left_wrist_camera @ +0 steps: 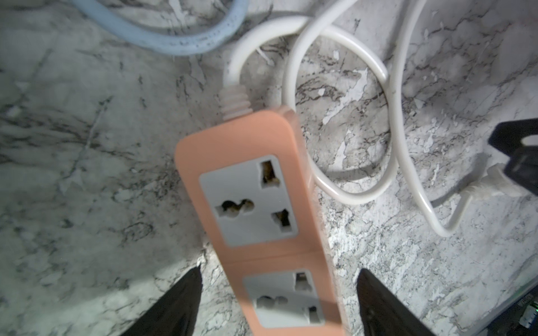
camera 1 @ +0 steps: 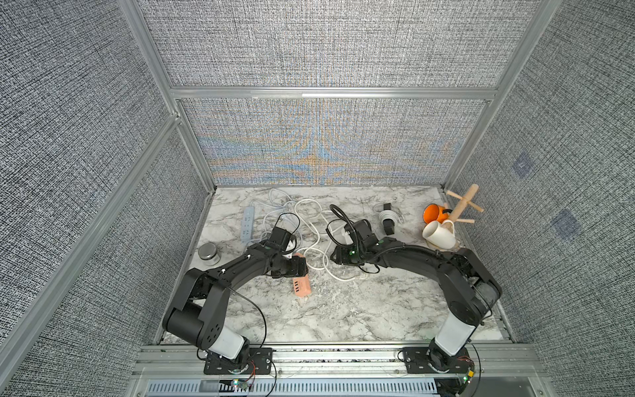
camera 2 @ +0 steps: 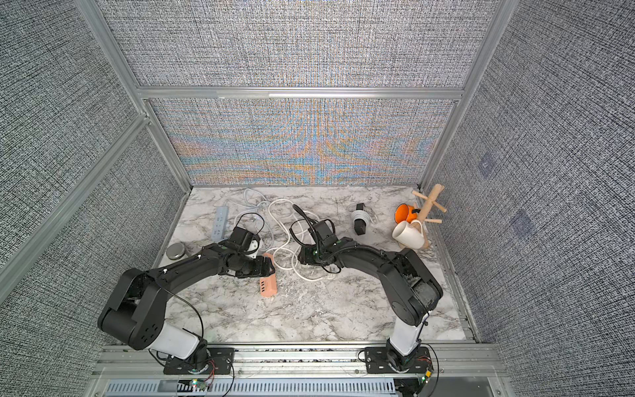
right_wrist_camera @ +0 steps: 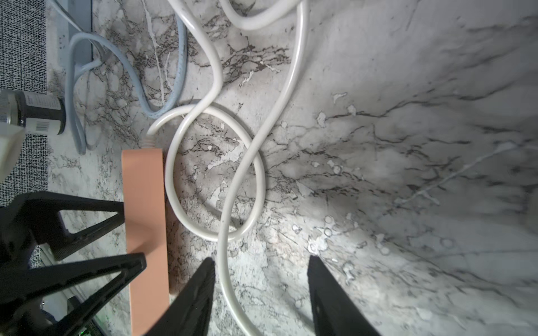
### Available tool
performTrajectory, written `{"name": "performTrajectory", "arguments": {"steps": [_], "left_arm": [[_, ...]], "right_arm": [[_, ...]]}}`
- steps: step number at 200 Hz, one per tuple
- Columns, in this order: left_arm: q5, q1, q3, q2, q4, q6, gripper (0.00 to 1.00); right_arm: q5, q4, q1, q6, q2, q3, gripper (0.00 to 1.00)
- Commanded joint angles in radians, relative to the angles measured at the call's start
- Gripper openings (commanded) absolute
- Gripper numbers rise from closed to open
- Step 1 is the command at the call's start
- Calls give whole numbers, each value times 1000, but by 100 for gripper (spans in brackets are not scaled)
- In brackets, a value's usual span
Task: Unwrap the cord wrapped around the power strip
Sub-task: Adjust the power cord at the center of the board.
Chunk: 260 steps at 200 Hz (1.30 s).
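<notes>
Risk: crossed white cord point(right_wrist_camera: 292, 84) loops may cinch if pulled; left gripper point(left_wrist_camera: 279, 272) spread astride orange power strip point(left_wrist_camera: 247, 189); right gripper point(right_wrist_camera: 261, 259) parted, holding nothing.

The power strip point(left_wrist_camera: 253, 203) had a matt peach plastic shell with grey insets, and its cord point(right_wrist_camera: 224, 261) was smooth, faintly glossy white plastic. The table point(camera 1: 343, 309) looked like polished marble. The walls point(camera 1: 326, 44) were coarse grey woven cloth in brushed metal rails point(camera 1: 326, 92). At the far right, the mug tree point(camera 1: 462, 202) was bare wood, the orange mug point(camera 1: 432, 213) glossy.
</notes>
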Motion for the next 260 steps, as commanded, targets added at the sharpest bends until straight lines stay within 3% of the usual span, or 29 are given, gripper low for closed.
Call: {"name": "performTrajectory", "arguments": {"steps": [1, 16, 43, 74, 129, 152, 177, 200, 216, 260], "left_arm": [[-32, -10, 18, 17, -21, 26, 82], [-47, -20, 32, 37, -32, 34, 80], [-61, -29, 53, 78, -56, 49, 79], [-93, -39, 69, 97, -97, 70, 72], [-248, -43, 140, 118, -264, 154, 62], [-220, -44, 147, 129, -265, 158, 62], [-195, -45, 150, 118, -249, 153, 69], [-164, -44, 163, 84, -238, 150, 85], [-154, -44, 188, 59, -248, 153, 90], [-127, -44, 289, 20, -278, 162, 92]], "right_arm": [[16, -76, -1, -69, -43, -62, 45], [33, -92, -9, -88, -77, -128, 40], [50, -83, -15, -91, -101, -207, 38], [-18, -14, 4, -50, -83, -238, 35], [-186, 143, 139, 105, -34, -283, 34], [-191, 138, 162, 113, -51, -237, 35], [-149, 80, 137, 74, -80, -156, 41], [-117, 8, 79, 13, -114, -104, 48], [-78, -46, 24, -39, -150, -83, 56], [12, -91, -174, -122, -273, -89, 66]]}}
